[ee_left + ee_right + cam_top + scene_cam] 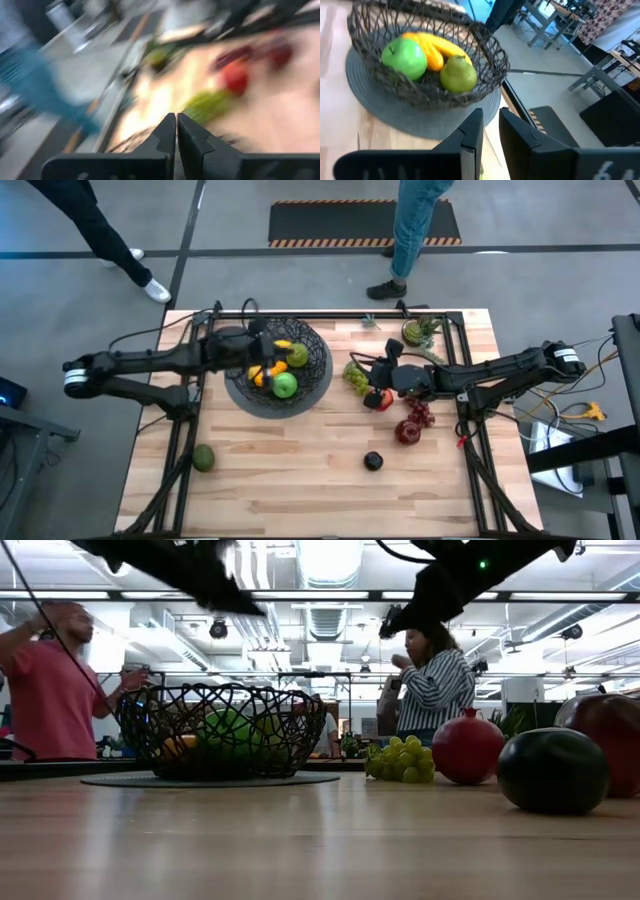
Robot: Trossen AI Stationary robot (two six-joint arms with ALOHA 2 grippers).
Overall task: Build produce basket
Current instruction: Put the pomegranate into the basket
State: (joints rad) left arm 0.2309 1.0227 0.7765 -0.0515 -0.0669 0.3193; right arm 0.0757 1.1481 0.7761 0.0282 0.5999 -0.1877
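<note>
The black wire basket [318, 370] stands on a grey round mat left of the table's middle and holds a banana [437, 47], a pear [458, 75], a green apple [404, 59] and an orange piece [257, 376]. My left gripper [176, 131] is shut and empty, raised over the basket's far left part [266, 344]. My right gripper [490, 131] is narrowly open and empty, raised over the table [378, 374] just right of the basket, above green grapes [355, 375] and a red apple [381, 399].
On the table lie dark red grapes [417, 414], a round red fruit [406, 432], a small black fruit [373, 461] and an avocado [203, 457] near the front left. A small leafy pot [418, 331] stands at the back right. People stand beyond the far edge.
</note>
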